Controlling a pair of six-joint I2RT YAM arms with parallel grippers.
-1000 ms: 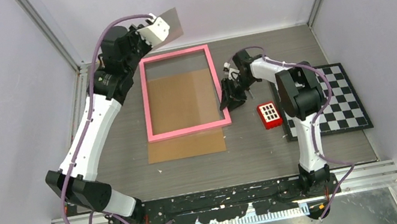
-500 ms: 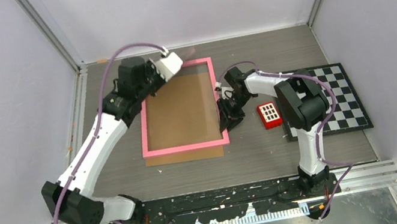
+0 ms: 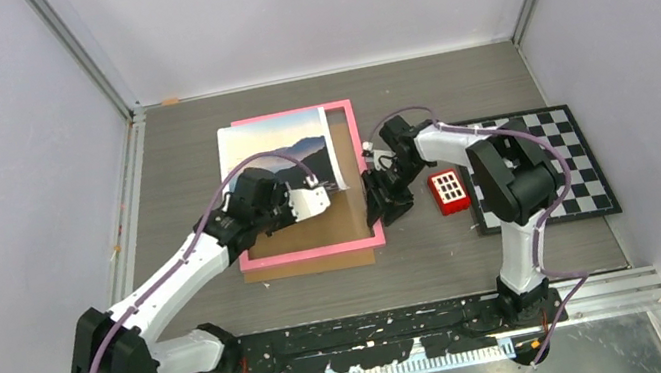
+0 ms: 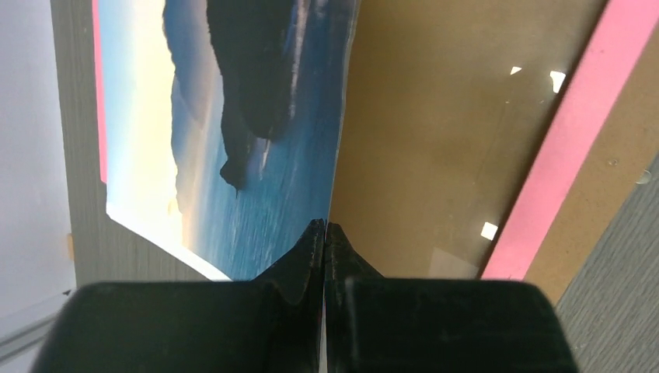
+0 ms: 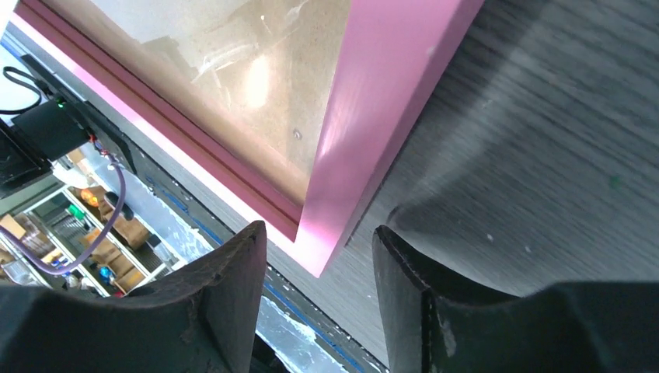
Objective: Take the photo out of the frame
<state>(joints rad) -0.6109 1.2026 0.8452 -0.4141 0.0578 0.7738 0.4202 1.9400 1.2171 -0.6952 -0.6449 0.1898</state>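
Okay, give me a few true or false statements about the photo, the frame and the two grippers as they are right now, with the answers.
1. The left gripper is pinched shut on the edge of the photo. True.
2. The right gripper is clamped shut on the frame. False: its jaws stand open at the frame's right side, near its near corner.
3. The red block sits on top of the checkerboard. False: it lies on the table between the frame and the checkerboard.
4. The photo lies picture side up over the frame's far left corner. True.
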